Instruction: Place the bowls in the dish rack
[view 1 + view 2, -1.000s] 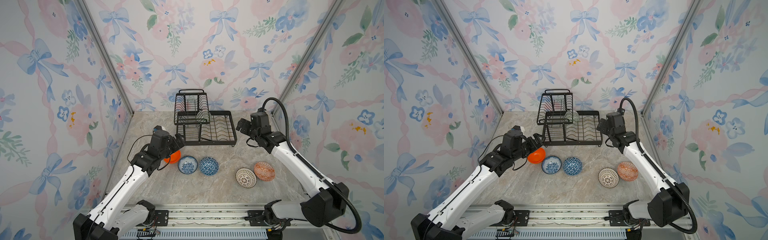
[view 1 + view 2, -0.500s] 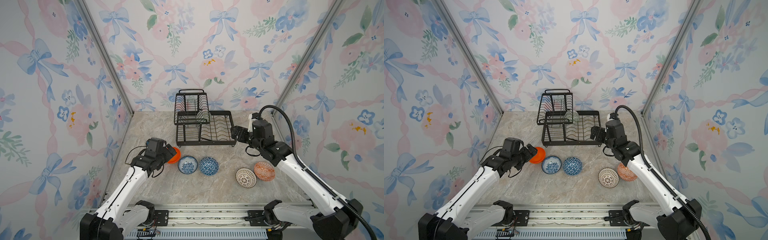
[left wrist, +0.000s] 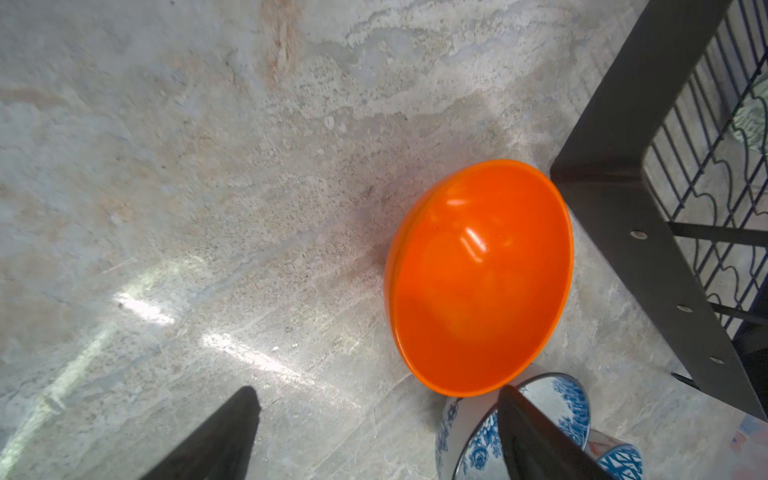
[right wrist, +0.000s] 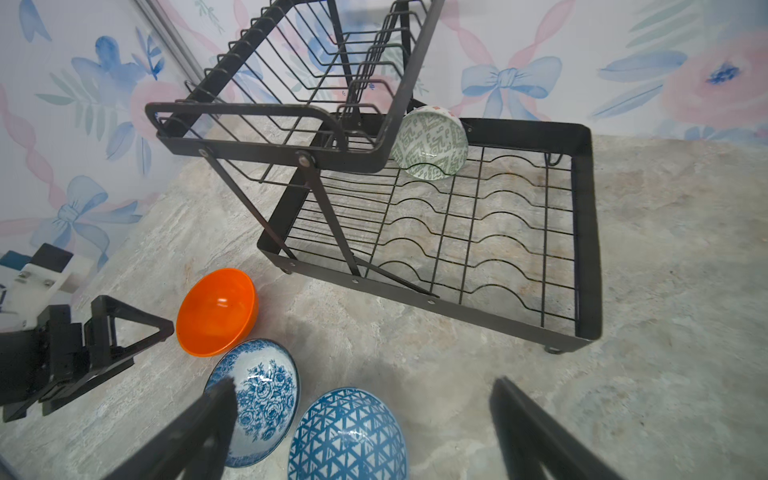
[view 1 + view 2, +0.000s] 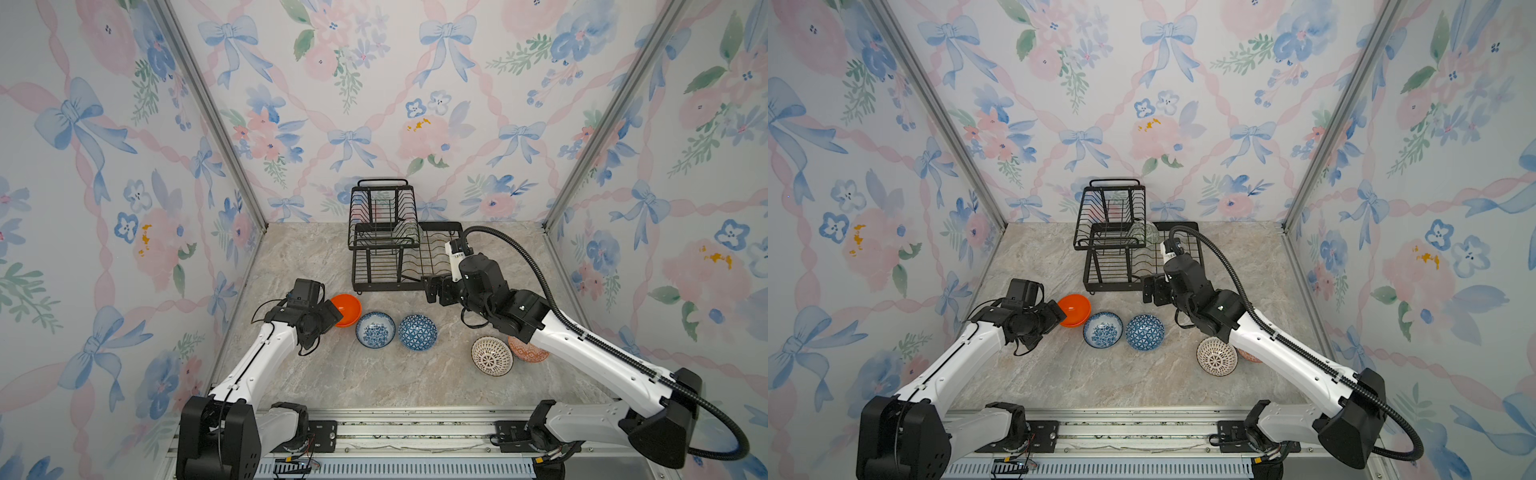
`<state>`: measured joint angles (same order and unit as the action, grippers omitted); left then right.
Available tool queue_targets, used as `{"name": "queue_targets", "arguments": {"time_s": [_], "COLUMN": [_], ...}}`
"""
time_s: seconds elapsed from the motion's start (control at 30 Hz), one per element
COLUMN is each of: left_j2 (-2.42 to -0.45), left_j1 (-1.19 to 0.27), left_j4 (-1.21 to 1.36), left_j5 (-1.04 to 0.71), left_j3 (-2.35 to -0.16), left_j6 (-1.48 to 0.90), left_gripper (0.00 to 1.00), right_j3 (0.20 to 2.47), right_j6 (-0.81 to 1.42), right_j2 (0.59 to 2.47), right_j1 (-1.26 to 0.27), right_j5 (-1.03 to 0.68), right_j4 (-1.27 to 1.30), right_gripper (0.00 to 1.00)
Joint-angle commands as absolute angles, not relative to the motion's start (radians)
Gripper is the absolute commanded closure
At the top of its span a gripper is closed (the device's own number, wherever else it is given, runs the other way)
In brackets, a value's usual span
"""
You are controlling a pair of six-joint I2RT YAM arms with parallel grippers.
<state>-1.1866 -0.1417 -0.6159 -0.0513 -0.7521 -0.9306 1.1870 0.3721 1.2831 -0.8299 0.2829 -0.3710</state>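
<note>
**1. Clearances.** We take the dish rack point(image 5: 386, 286) as reference. It stands at the back of the table point(image 5: 374, 382), close to the rear wall point(image 5: 374, 104), with bare marble on both its sides. A narrow bare strip separates the rack's front rim from the row of bowls. A wider bare strip lies beyond the bowls, away from the rack.

**2. End effectors.** The left gripper point(image 3: 376, 390) has its jaws spread with nothing between them. It sits off the rack's left front corner, fingertips just short of the orange bowl point(image 3: 478, 282). The right gripper point(image 4: 363, 384) is likewise spread and empty, hovering at the rack's front rim toward its right end.

**3. Task items.**
- The rack is black wire. Its lower tray point(image 4: 582, 232) has wavy plate slots, and its raised upper basket point(image 4: 270, 124) sits over the left half.
- The pale green bowl point(image 4: 430, 145) lies on its side at the back of the lower tray, against the basket.
- The plain glossy orange bowl is on the table, nearest the rack's left front corner.
- The blue-floral bowl point(image 4: 257, 399) appears to touch the orange bowl.
- The blue triangle bowl point(image 4: 347, 436) is just beside the blue-floral bowl.
- The lattice bowl point(image 5: 491, 356) and the orange-red bowl point(image 5: 525, 353) stand farther out, off the rack's right end. The orange-red bowl is partly under the right arm point(image 5: 582, 345).

**4. Markings.** A white tag point(image 5: 454, 254) on the right wrist carries print too small to read.
</note>
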Motion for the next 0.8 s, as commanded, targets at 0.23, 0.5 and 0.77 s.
{"name": "queue_targets", "arguments": {"time_s": [0.23,0.5,0.77], "left_j2": [-1.354,-1.403,-1.444], "left_j1": [-0.131,-0.132,-0.132], "left_j4": [-0.618,-0.603,-0.601], "left_j5": [-0.059,-0.039,-0.022], "left_j3": [-0.839,-0.839,-0.853], "left_j6": [-0.813,-0.793,-0.776], "left_gripper": [0.26,0.46,0.64], "right_j3": [1.219,1.24,1.25], "right_j6": [0.274,0.153,0.131], "right_j2": [1.306,1.34,1.369], "right_j1": [-0.902,-0.964,-0.965], "right_j5": [0.269,0.367,0.448], "right_j4": [-0.264,-0.253,-0.243], "right_gripper": [0.03,0.03,0.03]}}
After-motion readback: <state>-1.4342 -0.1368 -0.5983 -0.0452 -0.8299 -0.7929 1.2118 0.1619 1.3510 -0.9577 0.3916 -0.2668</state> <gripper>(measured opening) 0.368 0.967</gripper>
